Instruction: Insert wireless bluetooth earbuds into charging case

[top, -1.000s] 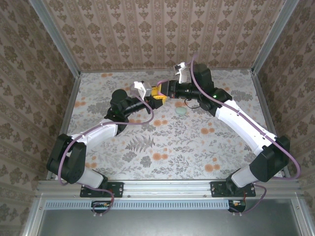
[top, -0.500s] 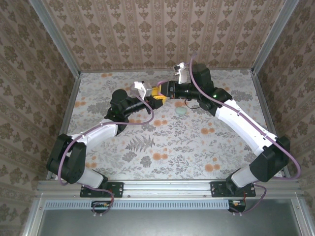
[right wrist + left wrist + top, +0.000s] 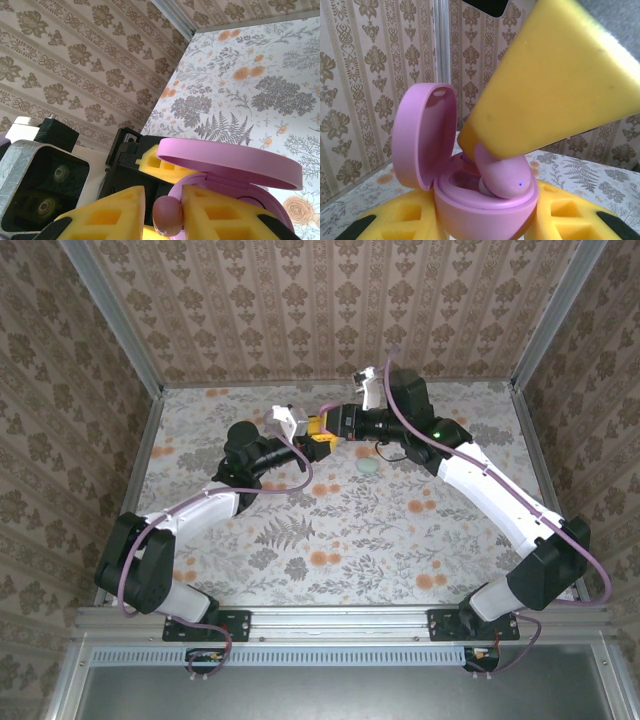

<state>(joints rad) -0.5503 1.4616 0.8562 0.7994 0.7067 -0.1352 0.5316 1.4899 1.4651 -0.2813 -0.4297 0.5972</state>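
Leaning into the well of the open pink charging case (image 3: 485,212), 1 pink earbud (image 3: 502,175) sits half inside, not yet flush. The right claw (image 3: 165,212) has its 2 yellow fingers narrow around the earbud; whether they still pinch it cannot be told. The left claw (image 3: 487,225) holds the case between its 2 fingers, with the lid (image 3: 422,135) tipped back. Both claws meet in the air above the far middle of the worktop (image 3: 330,540), near 1 mint case (image 3: 368,467) lying on it. Neither arm has shifted over the last second, so the insertion looks nearly done; a release and a gentle press probably remain.
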